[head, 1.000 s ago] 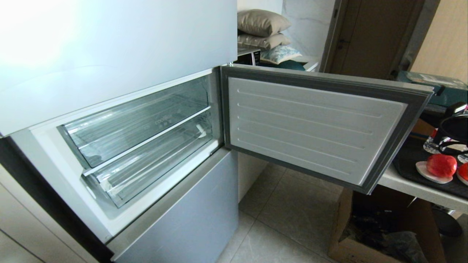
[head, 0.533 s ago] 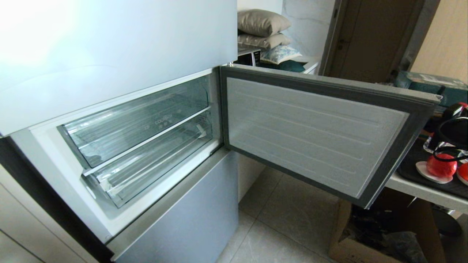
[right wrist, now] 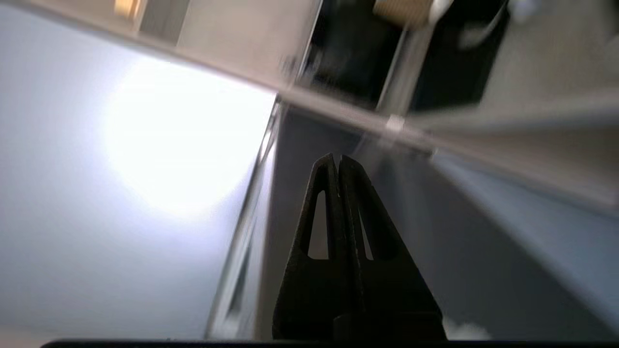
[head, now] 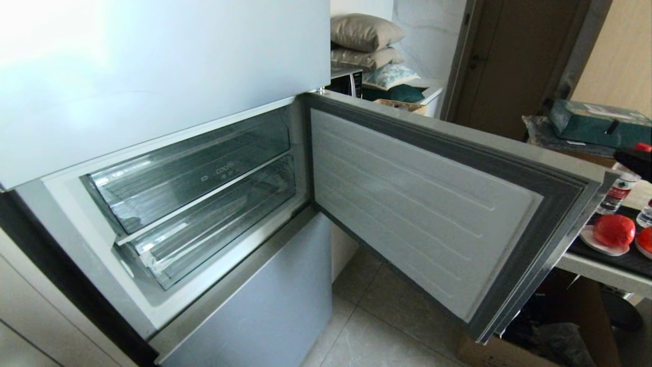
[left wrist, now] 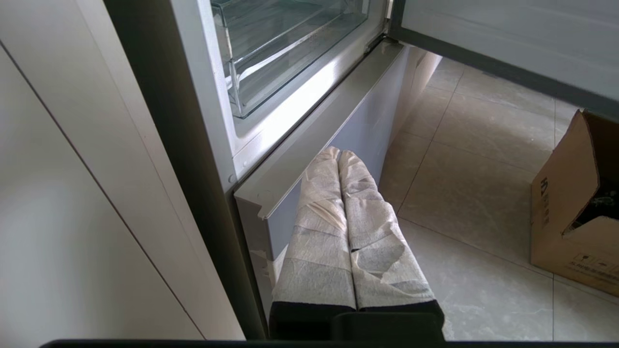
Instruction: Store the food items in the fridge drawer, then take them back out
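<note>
- Ahead of us the fridge (head: 153, 76) stands with its middle door (head: 433, 204) swung wide to the right; the white ribbed inner face of that door lies between us and the side table (head: 601, 265).
- Past the door's far edge we see the table's dark mat (head: 626, 257) with a red apple (head: 614, 230) on a small white saucer (head: 596, 244); a second red fruit (head: 647, 238) is cut off by the picture's edge.
- A plastic water bottle (head: 614, 196) stands just behind the apple, and a green box (head: 596, 122) lies farther back.
- Under the table sits an open cardboard box (left wrist: 575, 217) on the tiled floor (head: 387, 326).
- Pillows (head: 364, 33) are stacked beyond the fridge.
- Inside the open compartment, the upper clear bin (head: 193, 173) bears faint lettering; below it the fridge drawer (head: 214, 224) is pushed in. Neither holds any food that we can see.
- Our left gripper (left wrist: 338, 157), fingers wrapped in pale tape and pressed together, hangs low beside the fridge's lower door (left wrist: 338, 121).
- Our right gripper (right wrist: 337, 162) has its dark jaws closed on nothing, near the outer face of the open door.
</note>
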Available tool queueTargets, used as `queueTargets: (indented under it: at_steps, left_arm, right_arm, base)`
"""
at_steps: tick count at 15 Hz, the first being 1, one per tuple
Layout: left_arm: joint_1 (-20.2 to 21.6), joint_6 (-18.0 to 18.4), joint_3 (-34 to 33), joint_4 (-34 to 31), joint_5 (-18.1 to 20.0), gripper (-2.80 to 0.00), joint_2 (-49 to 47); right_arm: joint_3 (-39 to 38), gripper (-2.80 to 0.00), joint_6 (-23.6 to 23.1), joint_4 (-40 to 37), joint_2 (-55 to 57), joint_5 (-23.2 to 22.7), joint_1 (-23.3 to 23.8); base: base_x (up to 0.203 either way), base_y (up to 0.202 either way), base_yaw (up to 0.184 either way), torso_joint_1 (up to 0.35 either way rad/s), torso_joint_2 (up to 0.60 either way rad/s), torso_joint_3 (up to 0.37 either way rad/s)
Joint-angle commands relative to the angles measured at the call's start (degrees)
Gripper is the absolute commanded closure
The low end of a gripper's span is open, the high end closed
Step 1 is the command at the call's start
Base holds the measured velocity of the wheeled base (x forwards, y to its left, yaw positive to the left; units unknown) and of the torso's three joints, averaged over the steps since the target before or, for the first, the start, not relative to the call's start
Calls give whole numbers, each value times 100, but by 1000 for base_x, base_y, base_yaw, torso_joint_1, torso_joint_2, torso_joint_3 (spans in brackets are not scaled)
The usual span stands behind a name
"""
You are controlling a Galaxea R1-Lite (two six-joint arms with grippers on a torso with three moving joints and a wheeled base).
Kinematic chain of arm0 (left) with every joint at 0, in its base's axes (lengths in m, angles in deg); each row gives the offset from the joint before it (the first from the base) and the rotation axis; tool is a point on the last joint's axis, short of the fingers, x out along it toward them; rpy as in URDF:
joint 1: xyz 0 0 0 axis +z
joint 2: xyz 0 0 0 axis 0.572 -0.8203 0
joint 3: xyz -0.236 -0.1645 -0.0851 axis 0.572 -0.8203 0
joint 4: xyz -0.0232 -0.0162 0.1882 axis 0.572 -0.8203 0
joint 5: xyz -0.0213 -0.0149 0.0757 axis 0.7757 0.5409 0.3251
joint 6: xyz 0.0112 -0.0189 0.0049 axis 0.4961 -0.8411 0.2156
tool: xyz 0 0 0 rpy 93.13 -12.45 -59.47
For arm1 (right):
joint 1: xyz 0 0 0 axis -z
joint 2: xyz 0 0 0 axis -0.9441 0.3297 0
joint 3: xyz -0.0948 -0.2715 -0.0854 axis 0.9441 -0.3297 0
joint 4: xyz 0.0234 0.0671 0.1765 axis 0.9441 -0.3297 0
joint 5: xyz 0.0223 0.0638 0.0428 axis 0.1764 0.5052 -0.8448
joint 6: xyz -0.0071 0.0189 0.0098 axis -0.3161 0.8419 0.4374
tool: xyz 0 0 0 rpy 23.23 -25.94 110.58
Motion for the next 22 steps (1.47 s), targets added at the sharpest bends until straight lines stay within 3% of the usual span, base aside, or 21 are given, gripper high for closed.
queueTargets:
  at_steps: [1,3,5,8,10,14,16,22]
  left_arm:
    - [0,-3,0,-3,2,0,11]
    - [0,-3,0,3,0,0,2]
    - [-1,-3,0,4,2,0,4]
    - [0,-3,0,4,2,0,3]
    - [0,-3,0,4,2,0,2]
    - [0,-3,0,-5,-7,0,2]
    - [0,-3,0,4,1,0,11]
    - [0,-3,0,4,2,0,9]
  right_arm:
    - [-51,0,-569,-290,-375,866,-12]
    - [97,0,-1543,-1445,-407,2045,-480]
    - [194,0,-1877,-2016,-452,2923,-1457]
    - [242,0,-2251,-2279,-218,3506,-2991]
    - [490,0,-2380,-2310,352,3884,-3649]
    - [810,0,-3194,-1984,1516,4044,-4568]
    - [1023,0,-3397,-1471,2048,4084,-5097]
    - [2294,0,-3866,-1123,3130,4085,-6321]
  base:
    - [0,0,0,0,0,0]
    - [0,0,0,0,0,0]
    - [0,0,0,0,0,0]
    - [0,0,0,0,0,0]
    - [0,0,0,0,0,0]
    - [0,0,0,0,0,0]
    - [0,0,0,0,0,0]
    - [0,0,0,0,0,0]
